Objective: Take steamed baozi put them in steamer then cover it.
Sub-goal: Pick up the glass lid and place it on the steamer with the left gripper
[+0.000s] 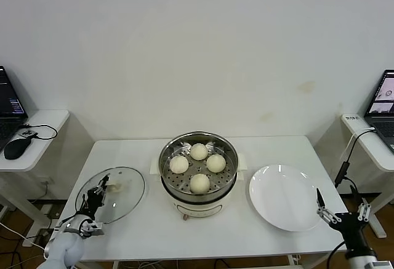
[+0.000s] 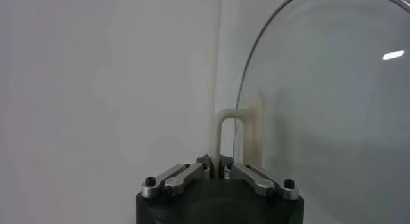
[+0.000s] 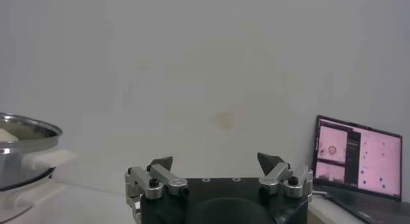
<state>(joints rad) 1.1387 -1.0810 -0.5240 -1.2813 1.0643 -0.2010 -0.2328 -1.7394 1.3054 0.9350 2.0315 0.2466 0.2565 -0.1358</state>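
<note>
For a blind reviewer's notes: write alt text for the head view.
Four steamed baozi sit inside the open steamer at the middle of a white table. At the robot's left, the left hand is shut on the handle of the glass cover lying on the table; at its right, the right hand hangs open beside an empty white plate.

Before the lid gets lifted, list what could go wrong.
1. The left gripper is shut on just the thin handle of the glass cover, near the table's left front edge; the lid could swing or slip free.
2. The steamer stands open with four baozi inside; a tilted lid might catch the rim.
3. The right gripper hangs open beside the plate.
</note>
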